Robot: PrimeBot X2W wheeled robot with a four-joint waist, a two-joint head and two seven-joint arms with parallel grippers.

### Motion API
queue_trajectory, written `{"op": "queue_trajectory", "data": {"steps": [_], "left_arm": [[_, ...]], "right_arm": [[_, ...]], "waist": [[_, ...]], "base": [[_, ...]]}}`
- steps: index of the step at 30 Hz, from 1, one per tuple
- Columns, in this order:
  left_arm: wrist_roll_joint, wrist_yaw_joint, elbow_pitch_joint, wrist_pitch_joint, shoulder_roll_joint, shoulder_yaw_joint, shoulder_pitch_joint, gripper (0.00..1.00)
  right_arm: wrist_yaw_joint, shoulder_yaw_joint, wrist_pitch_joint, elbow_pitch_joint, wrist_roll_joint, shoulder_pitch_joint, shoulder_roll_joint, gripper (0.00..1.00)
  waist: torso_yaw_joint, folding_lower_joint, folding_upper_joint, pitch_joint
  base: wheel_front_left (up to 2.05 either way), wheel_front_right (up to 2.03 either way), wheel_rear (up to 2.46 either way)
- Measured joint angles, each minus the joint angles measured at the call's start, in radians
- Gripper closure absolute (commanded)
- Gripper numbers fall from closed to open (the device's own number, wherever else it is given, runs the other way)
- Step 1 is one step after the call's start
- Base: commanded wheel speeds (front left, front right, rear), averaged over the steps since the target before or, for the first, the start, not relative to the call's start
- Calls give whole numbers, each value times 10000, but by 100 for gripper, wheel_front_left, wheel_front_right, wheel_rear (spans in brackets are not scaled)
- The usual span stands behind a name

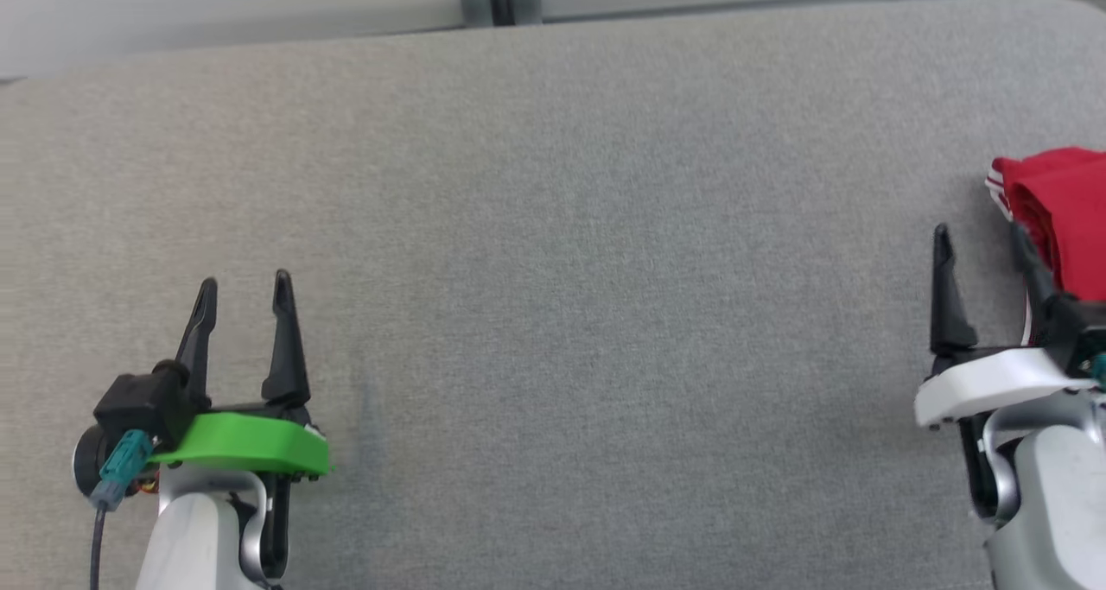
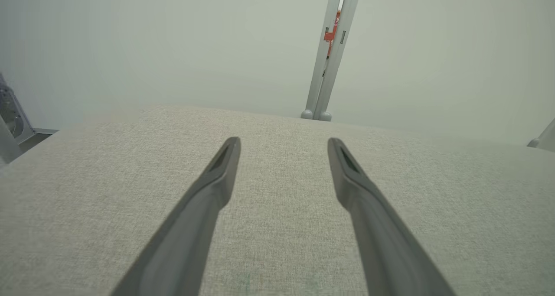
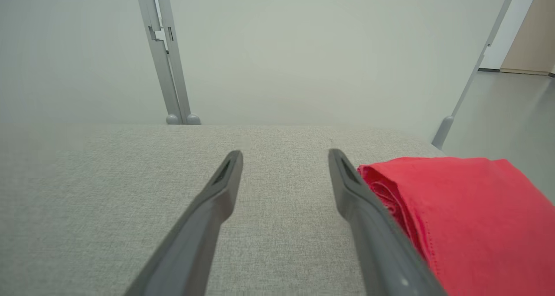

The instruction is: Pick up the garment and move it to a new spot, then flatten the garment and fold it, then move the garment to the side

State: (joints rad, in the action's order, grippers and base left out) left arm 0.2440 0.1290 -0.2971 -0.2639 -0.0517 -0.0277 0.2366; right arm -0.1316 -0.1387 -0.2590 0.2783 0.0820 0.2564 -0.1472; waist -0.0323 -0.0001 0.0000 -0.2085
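Plainly, the folded red garment [image 1: 1067, 218] lies at the far right of the grey tabletop [image 1: 553, 227], just beside the right gripper's [image 1: 981, 231] outer finger and well apart from the left gripper [image 1: 244, 279], so the right arm is nearer, and both grippers are spread wide and empty.

Lighting bright, even and diffuse; shadows faint and soft.
Head view: mildly soft throughout, with a faint dark smudge of shadow on the grey padded surface [image 1: 553, 270] just right of the left gripper [image 1: 244, 283]. Wrist views: wide-angle bowing of the surface's far edge; finger bases [image 2: 173, 265] blur at the bottom edge; pale wall [image 2: 130, 49] hazy.
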Motion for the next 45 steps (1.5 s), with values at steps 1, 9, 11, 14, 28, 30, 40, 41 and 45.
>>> {"op": "queue_trajectory", "data": {"steps": [1,9,11,14,28,30,40,41,45], "left_arm": [[-17,0,-73,0,-2,-100,-68,0],[6,-121,-514,-2,8,46,-362,0],[59,-150,-593,0,10,182,-398,0],[134,-157,-708,0,13,272,-403,0],[188,-146,-786,0,13,428,-335,0],[203,-138,-788,0,13,458,-324,0],[255,-104,-890,0,13,456,-327,0],[255,-102,-895,0,13,449,-327,0],[255,-102,-930,0,13,410,-329,0]], "right_arm": [[0,77,-13,67,19,-60,84,0],[0,616,-27,487,-10,-462,403,0],[0,619,-27,591,19,-611,481,0],[0,437,-25,683,31,-777,671,0],[0,629,-25,982,104,-826,949,0],[0,631,-25,959,100,-826,953,0],[0,794,-27,752,33,-825,961,0],[0,834,-27,752,27,-825,968,0],[0,922,-27,690,25,-825,968,0]], "waist": [[60,0,0,155],[443,0,0,1075],[535,0,0,1265],[642,0,0,1480],[630,0,1,1608],[645,0,0,1612],[644,0,0,1618],[636,0,0,1617],[584,0,0,1619]], "base": [[0,0,0],[0,0,0],[0,0,0],[0,0,0],[0,0,0],[0,0,0],[0,0,0],[0,0,0],[0,0,0]]}}
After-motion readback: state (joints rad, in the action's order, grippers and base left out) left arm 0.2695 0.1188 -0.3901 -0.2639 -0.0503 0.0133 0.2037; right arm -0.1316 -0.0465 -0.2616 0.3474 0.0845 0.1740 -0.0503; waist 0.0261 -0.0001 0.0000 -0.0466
